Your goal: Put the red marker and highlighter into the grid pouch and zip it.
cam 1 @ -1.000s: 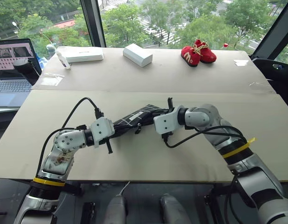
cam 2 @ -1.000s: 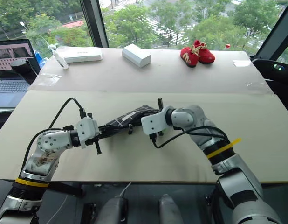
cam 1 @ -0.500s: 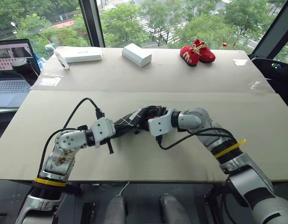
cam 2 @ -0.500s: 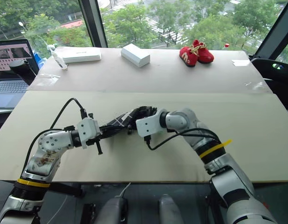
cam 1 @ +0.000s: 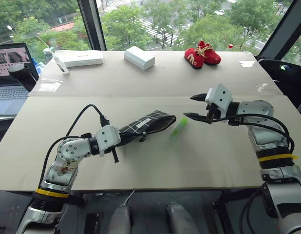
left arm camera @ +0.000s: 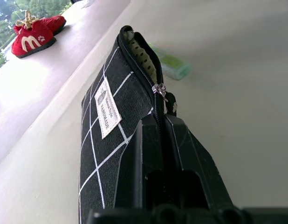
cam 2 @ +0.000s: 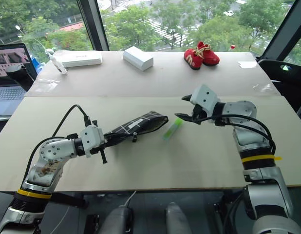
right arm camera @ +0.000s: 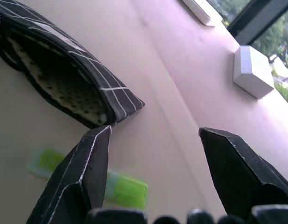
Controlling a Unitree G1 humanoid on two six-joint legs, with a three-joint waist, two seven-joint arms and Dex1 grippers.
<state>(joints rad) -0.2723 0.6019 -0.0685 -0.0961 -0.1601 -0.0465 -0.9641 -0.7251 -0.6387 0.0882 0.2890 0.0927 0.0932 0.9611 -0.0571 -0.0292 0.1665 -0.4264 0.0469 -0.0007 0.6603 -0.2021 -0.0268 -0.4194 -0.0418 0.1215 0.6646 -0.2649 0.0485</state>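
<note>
Above the near part of the table (cam 1: 228, 161), the grid pouch (cam 1: 148, 124) is being held up with its mouth gaping open toward the right. The left gripper (cam 1: 122, 138) is pinching the pouch's near left end, fingers pressed together on the zipper edge. The highlighter (cam 1: 178, 129) is lying on the table just beside the open mouth, not inside. The right gripper (cam 1: 195, 107) is hanging above the table to the right of it, fingers spread wide and holding nothing. The highlighter looks flat-sided and boxy, so it is unlikely to roll away if a finger is bumping it. The soft mouth may be folding shut when the pen is pushed in. The pouch is black with white lines, a small white label and dotted cloth inside. I cannot tell where the red marker is.
</note>
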